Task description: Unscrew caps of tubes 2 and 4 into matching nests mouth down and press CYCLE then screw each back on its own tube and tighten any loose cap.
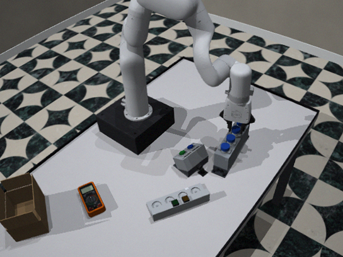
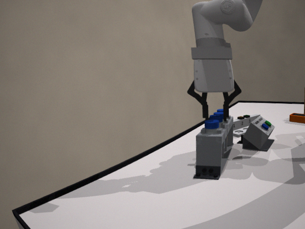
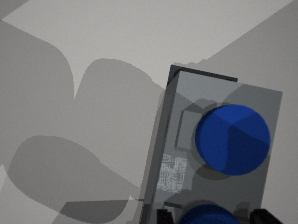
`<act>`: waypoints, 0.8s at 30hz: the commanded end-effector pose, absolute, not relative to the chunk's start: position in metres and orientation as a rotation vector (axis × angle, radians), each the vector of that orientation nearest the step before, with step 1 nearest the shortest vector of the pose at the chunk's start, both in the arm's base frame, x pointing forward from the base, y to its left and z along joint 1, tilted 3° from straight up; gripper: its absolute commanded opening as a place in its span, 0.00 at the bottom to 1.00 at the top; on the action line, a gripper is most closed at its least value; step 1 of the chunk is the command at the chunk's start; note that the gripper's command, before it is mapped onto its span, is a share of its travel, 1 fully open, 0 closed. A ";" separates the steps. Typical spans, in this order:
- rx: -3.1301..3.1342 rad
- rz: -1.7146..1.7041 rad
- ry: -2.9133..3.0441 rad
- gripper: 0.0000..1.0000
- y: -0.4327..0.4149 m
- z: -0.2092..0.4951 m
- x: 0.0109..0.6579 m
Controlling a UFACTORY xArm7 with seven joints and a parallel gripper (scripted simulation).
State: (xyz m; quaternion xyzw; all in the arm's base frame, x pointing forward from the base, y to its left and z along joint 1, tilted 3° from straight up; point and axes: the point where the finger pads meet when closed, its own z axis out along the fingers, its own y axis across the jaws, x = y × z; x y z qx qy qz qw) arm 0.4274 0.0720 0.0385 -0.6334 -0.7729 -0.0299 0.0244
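Observation:
The grey decapping station stands right of the arm's base with blue caps on all of its tubes. My gripper points straight down over it, and its fingers stand on either side of the cap of tube 2, the second from the far end in the top view. The fingers are a little open and not clamped on the cap. In the wrist view the end tube's cap lies ahead and tube 2's cap sits between the fingertips at the bottom edge. The cap tray holds four empty nests and two dark lamps.
The key housing with the green key and the blue key stands just left of the station. An orange multimeter and an open cardboard box lie at the table's left. The table edge runs close behind the station.

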 end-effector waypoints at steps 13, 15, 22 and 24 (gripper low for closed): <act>-2.765 -0.037 -1.400 0.46 0.072 0.040 0.429; -2.865 -0.029 -1.185 0.46 0.072 0.040 0.429; -2.865 -0.029 -1.185 0.00 0.073 0.040 0.429; -2.865 -0.029 -1.185 0.00 0.073 0.040 0.429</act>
